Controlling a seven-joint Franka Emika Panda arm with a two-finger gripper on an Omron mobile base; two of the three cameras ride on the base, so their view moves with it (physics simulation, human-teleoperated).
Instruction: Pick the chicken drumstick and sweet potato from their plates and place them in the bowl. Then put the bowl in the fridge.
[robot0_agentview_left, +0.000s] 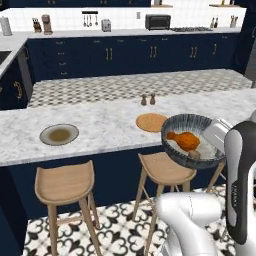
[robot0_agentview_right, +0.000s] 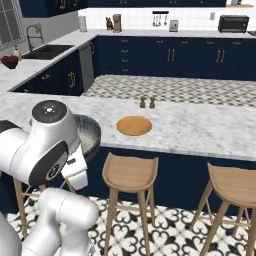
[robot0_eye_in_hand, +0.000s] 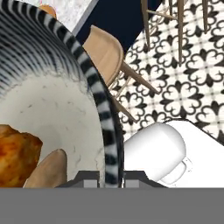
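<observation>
My gripper (robot0_eye_in_hand: 111, 177) is shut on the rim of the dark ribbed bowl (robot0_eye_in_hand: 52, 109), one finger inside the rim and one outside. The bowl (robot0_agentview_left: 192, 135) hangs tilted off the counter's front edge, above a stool; its outside also shows behind my arm (robot0_agentview_right: 90, 134). In it lie the orange-brown chicken drumstick (robot0_agentview_left: 184, 140) (robot0_eye_in_hand: 15, 155) and, beside it, the tan sweet potato (robot0_agentview_left: 194, 154) (robot0_eye_in_hand: 46, 171). Both plates sit bare on the counter: the grey-green plate (robot0_agentview_left: 59, 134) at left and the wooden plate (robot0_agentview_left: 151, 122) (robot0_agentview_right: 134, 125) just behind the bowl. The fridge's grey edge is in view at far right.
Wooden stools (robot0_agentview_left: 65, 182) (robot0_agentview_left: 165, 169) (robot0_agentview_right: 130, 172) (robot0_agentview_right: 232, 185) stand under the marble island counter (robot0_agentview_left: 105, 125). Two small shakers (robot0_agentview_left: 147, 99) (robot0_agentview_right: 147, 102) sit at the counter's far side. A sink (robot0_agentview_right: 47, 50) lies at far left. Patterned floor runs below.
</observation>
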